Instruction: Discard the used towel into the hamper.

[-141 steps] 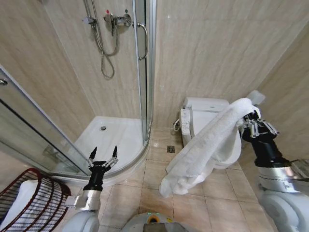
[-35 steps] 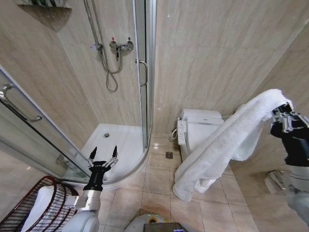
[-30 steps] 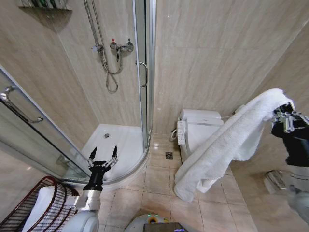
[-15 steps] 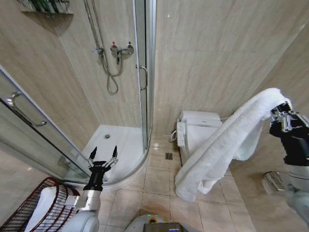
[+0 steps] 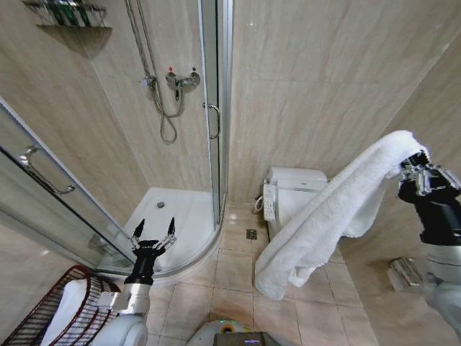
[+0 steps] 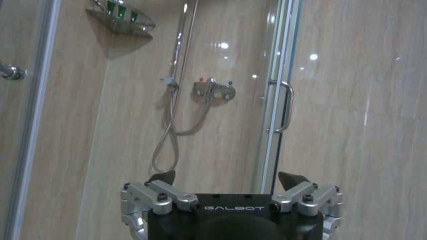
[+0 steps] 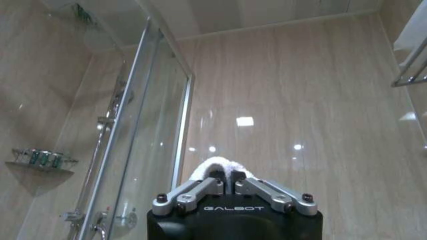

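A long white towel [image 5: 338, 209] hangs from my right gripper [image 5: 413, 161], held high at the right; its lower end dangles above the floor beside the toilet. In the right wrist view that gripper [image 7: 227, 179] is shut on a white fold of the towel [image 7: 217, 165]. The hamper [image 5: 43, 317], a dark reddish-brown open-weave basket with white cloth inside, stands at the lower left corner. My left gripper [image 5: 153, 229] is open and upright near the shower's curved sill, to the right of the hamper. In the left wrist view its fingers [image 6: 162, 177] stand apart with nothing between them.
A glass shower enclosure [image 5: 216, 122] with a white tray [image 5: 169, 213] occupies the left and middle. A white toilet [image 5: 292, 191] stands against the back wall. Beige floor tiles [image 5: 230, 270] lie between shower and toilet. A metal rail [image 7: 408, 75] is on the right wall.
The head view has shifted, with the hamper sliding a little to the right and down. My right gripper still holds the towel high; the left gripper has not moved.
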Available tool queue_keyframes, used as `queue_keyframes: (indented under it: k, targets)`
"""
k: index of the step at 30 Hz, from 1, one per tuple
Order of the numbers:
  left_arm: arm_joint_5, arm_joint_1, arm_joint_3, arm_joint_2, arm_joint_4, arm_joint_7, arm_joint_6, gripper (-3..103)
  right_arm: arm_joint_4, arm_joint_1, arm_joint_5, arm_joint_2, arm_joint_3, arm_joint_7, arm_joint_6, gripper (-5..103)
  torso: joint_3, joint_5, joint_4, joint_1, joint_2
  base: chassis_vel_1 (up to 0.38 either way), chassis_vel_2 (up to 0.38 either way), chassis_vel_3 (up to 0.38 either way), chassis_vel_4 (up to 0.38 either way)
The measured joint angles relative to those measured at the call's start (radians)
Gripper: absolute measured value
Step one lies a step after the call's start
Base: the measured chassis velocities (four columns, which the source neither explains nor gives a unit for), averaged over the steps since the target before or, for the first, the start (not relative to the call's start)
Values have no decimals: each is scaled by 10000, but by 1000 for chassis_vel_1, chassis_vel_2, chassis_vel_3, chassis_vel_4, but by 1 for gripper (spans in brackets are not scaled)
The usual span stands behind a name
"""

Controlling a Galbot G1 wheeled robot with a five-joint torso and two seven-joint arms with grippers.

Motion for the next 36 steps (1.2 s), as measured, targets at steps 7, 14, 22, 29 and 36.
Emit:
queue_keyframes:
  k: [7,14,22,29,36]
  targets:
    - [0,0,0,0,0,0,0,100,0,-11,48,-45,41,-27,0,4,209,0,0,169,380,0,0,0,0]
    - [0,0,0,0,0,0,0,100,0,32,38,-87,-35,-38,-12,4,452,0,0,375,825,0,0,0,0]
    - [0,0,0,0,0,0,0,100,0,80,28,-126,-105,102,-32,4,669,-1,0,582,1250,0,0,0,0]
    - [0,0,0,0,0,0,0,100,0,164,-41,-126,-283,704,-1,4,713,0,0,632,1345,0,0,0,0]
    - [0,0,0,0,0,0,0,100,-1,-228,667,-203,707,713,300,4,697,-2,-2,620,1319,0,0,0,0]
